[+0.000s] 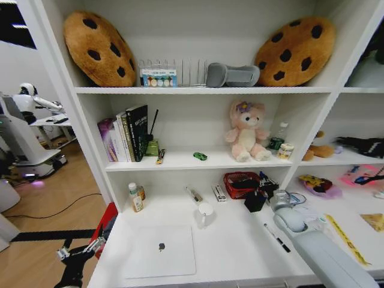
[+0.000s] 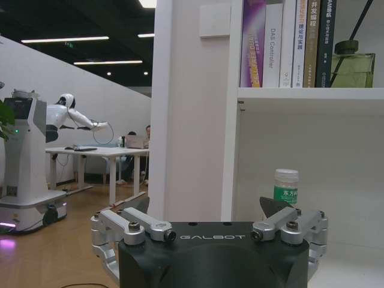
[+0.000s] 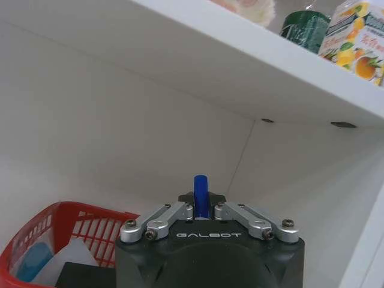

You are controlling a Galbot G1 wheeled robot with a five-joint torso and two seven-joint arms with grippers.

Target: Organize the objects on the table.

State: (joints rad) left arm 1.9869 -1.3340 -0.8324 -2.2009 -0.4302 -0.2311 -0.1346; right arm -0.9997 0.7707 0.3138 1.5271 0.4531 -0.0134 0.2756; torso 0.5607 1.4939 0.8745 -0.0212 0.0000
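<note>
Clearly "GALBOT" on both, right gripper (image 3: 201,207) pinching blue-capped marker (image 3: 200,195), left gripper (image 2: 210,225) jaws wide.

White table (image 1: 240,252) — laptop (image 1: 161,251), pen (image 1: 276,237)

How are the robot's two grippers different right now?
The left gripper has its jaws wide open and empty; the right gripper is shut on the blue-capped marker. The left gripper hangs beside the table's left edge; the right gripper is over the table, by the red basket. Both are black with silver jaws.
</note>
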